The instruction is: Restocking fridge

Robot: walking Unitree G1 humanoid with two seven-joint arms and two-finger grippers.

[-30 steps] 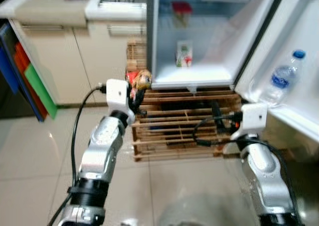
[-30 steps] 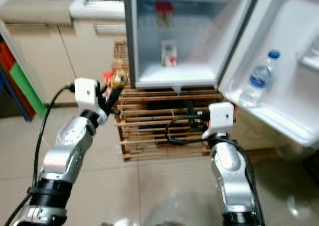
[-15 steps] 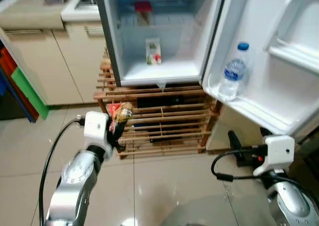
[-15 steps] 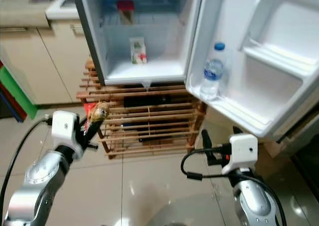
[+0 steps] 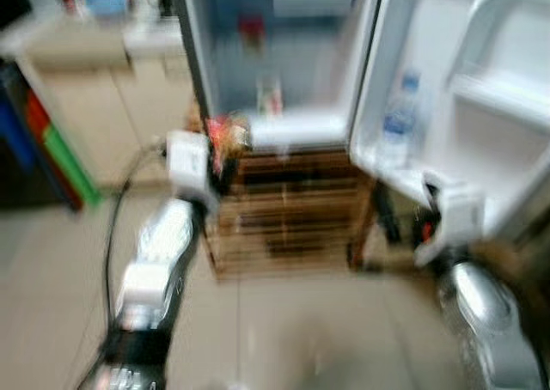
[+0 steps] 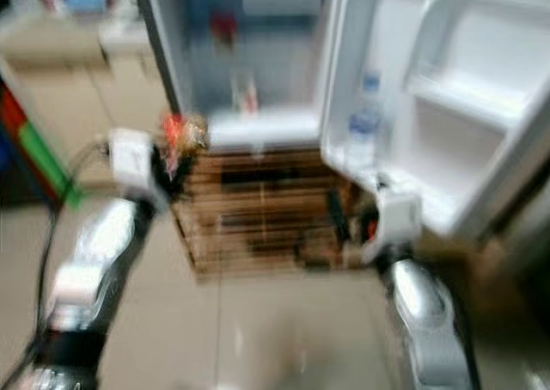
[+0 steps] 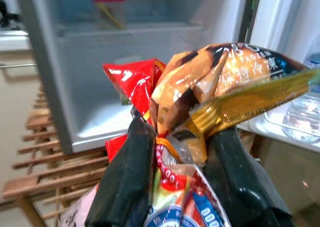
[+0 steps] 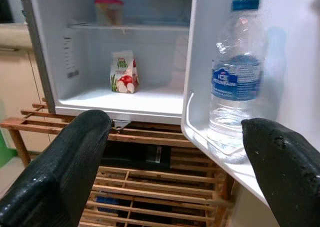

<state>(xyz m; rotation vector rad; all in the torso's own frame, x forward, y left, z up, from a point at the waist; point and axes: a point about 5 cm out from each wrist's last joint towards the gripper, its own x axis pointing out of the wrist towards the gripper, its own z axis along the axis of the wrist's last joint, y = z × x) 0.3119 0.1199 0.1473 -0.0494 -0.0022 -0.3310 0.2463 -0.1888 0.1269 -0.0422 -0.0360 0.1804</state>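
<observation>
Arms reach forward toward the open white fridge [image 8: 55, 52]. The left gripper [image 7: 175, 152] is raised before the fridge's lower edge, its black fingers clamped on crinkly orange and red snack packets [image 7: 200, 87]. The right gripper [image 8: 175, 152], fingers spread wide with nothing between them, faces the door shelf where a clear plastic water bottle [image 8: 235, 82] stands. A small carton [image 8: 123, 72] sits inside. A slatted wooden rack [image 8: 145, 182] lies beneath the fridge, on beige floor tiles [image 5: 51, 270].
</observation>
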